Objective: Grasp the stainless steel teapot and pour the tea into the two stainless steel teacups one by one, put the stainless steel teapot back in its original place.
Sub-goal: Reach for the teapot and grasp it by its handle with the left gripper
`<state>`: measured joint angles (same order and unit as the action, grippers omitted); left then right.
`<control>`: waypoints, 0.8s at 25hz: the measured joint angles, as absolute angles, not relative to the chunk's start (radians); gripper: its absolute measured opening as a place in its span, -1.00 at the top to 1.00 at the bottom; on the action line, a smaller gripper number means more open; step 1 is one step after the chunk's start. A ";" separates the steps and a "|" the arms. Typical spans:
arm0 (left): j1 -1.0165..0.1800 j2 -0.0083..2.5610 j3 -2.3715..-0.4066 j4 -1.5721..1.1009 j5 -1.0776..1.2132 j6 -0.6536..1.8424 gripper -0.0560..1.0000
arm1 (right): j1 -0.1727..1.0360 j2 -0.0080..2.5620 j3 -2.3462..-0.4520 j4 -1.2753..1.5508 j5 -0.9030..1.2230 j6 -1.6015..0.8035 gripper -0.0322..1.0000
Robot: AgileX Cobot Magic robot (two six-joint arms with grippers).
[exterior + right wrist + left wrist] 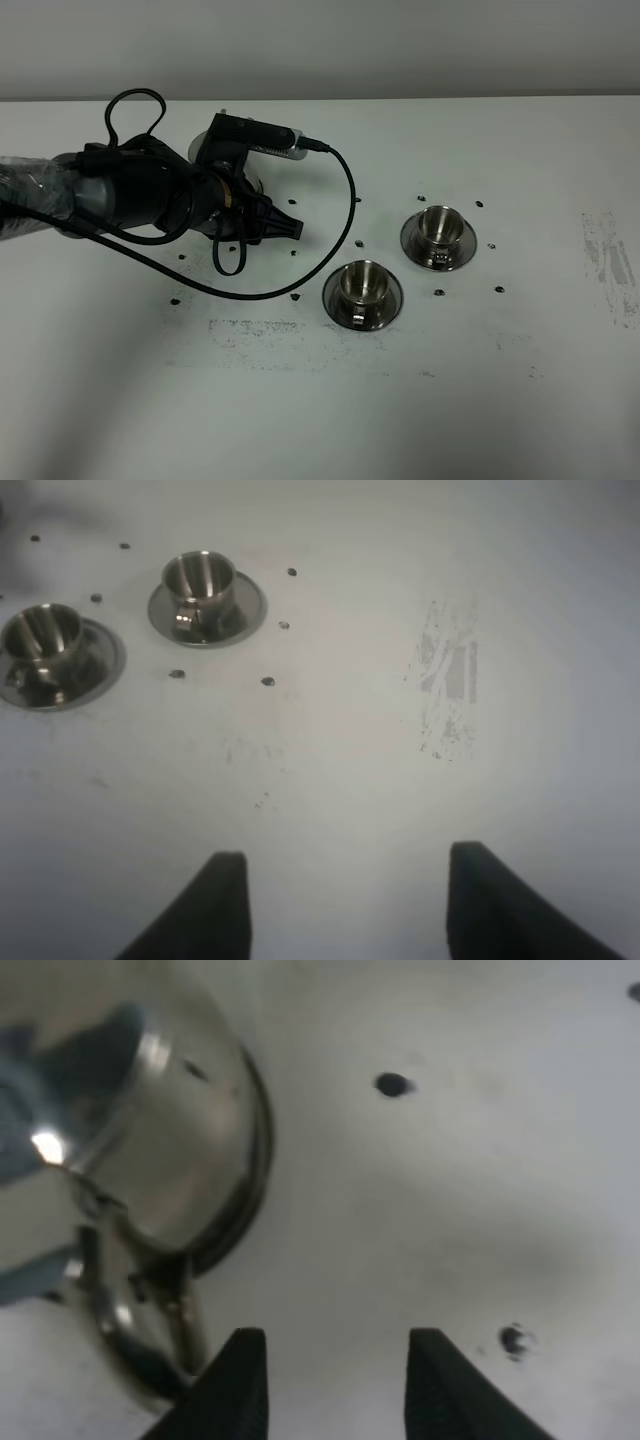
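Note:
The stainless steel teapot [170, 1130] fills one side of the left wrist view, with its loop handle [140, 1330] close beside one fingertip [240, 1385]. My left gripper [335, 1385] is open and holds nothing; the handle lies outside the gap. In the exterior high view the left gripper [288, 227] hangs over the teapot and hides most of it. The two stainless steel teacups stand on saucers to its right, one nearer [362, 290] and one farther [438, 236]. Both also show in the right wrist view [45, 650] [203, 595]. My right gripper [345, 905] is open and empty. No tea shows.
Small black marks dot the white table [320, 400] around the teapot's spot and the cups. A scuffed grey patch [610, 265] lies at the far right. A black cable [330, 250] loops from the left arm over the table toward the nearer cup.

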<state>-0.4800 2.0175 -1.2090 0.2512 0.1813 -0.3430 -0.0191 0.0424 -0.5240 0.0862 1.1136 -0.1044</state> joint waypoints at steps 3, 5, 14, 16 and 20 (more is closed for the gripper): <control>-0.467 2.018 -1.209 0.268 0.189 -0.343 0.28 | -0.019 0.042 -0.524 0.086 1.114 -0.104 0.10; -0.461 2.018 -1.209 0.283 0.199 -0.343 0.28 | -0.019 0.042 -0.524 0.086 1.114 -0.104 0.10; -0.427 2.018 -1.209 0.312 0.220 -0.337 0.28 | -0.019 0.042 -0.524 0.086 1.114 -0.104 0.10; -0.420 2.018 -1.209 0.321 0.231 -0.334 0.28 | -0.019 0.042 -0.524 0.086 1.114 -0.104 0.10; -0.413 2.011 -1.209 0.330 0.285 -0.273 0.28 | -0.019 0.042 -0.524 0.086 1.114 -0.104 0.10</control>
